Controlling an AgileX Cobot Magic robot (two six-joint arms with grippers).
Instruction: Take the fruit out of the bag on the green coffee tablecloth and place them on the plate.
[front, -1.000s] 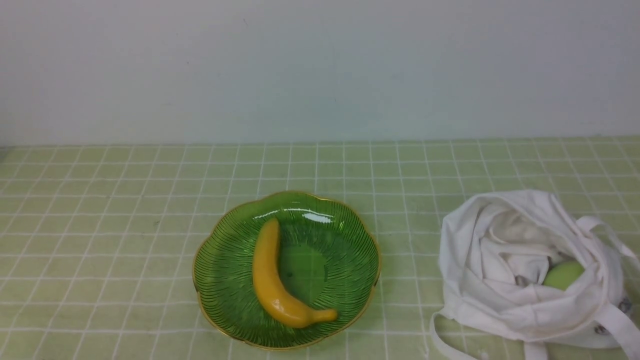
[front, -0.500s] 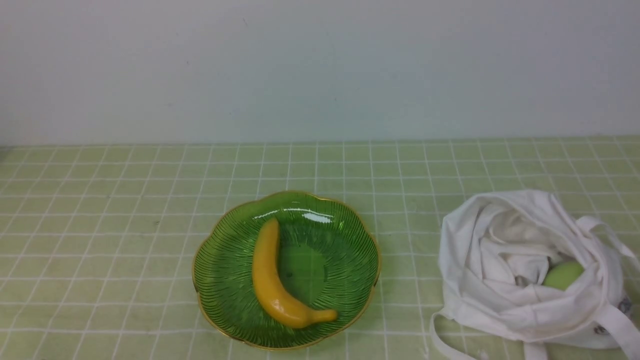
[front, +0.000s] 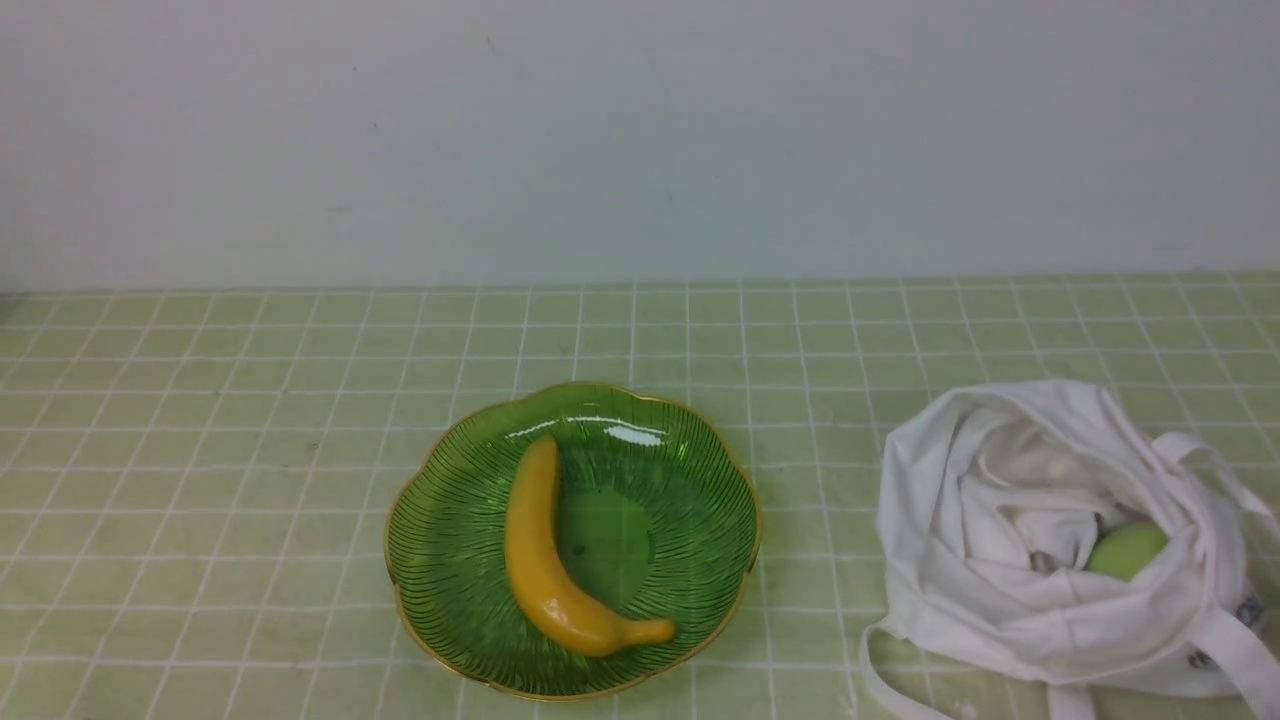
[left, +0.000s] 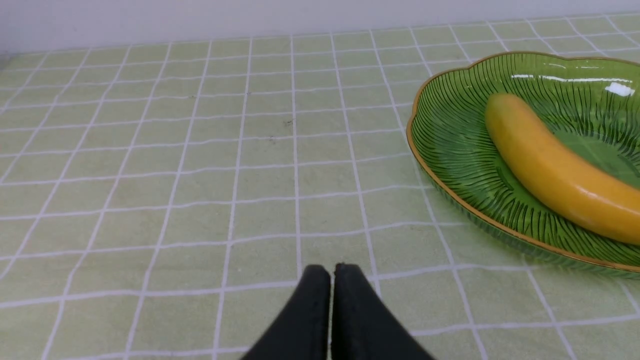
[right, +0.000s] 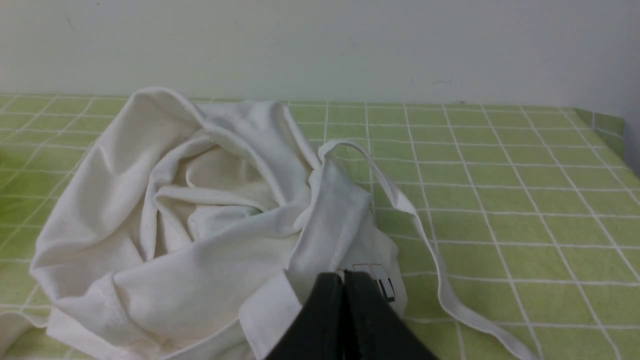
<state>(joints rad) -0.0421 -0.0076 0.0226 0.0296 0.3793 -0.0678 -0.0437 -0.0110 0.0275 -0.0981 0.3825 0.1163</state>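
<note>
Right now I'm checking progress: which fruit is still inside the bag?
The small round green fruit, nestled in the white tote bag; the banana already lies on the green glass plate.

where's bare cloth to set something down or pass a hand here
Bare tablecloth spreads left of the plate, behind it to the wall, and in the strip between plate and bag. The right side is crowded by the bag and its straps.

No text, brand or number can be read. The bag (front: 1050, 540) carries small dark printed marks near its right strap, seen also in the right wrist view (right: 381, 282), but they are too small to make out.
</note>
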